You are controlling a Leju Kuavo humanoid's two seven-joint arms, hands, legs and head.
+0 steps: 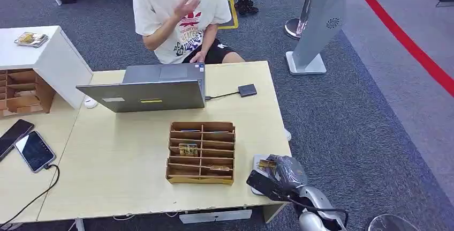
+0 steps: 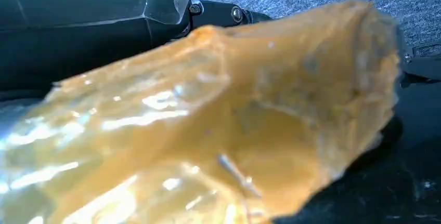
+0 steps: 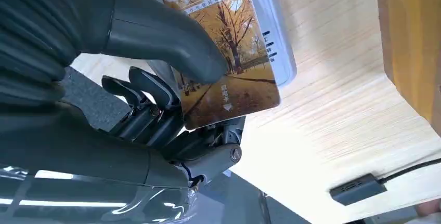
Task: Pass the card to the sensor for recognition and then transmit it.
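Note:
My right hand (image 1: pixel 282 175) is at the table's near right corner, over a small white-grey sensor pad (image 1: pixel 257 162). Between its thumb and fingers it pinches a card (image 1: pixel 267 163) printed with autumn trees. The right wrist view shows the hand (image 3: pixel 151 115) close up, with the card (image 3: pixel 223 78) lying flat against the face of the sensor (image 3: pixel 278 42). A glossy, blurred orange mass (image 2: pixel 208 125) sits right against the left wrist camera, and I cannot make out fingers in it.
A wooden slotted box (image 1: pixel 201 152) with another card (image 1: pixel 188 149) stands left of the sensor. Behind it are an open laptop (image 1: pixel 150 89) and a small dark device on a cable (image 1: pixel 247 90). A person (image 1: pixel 179 16) sits across the table. Two phones (image 1: pixel 32 149) lie at the left.

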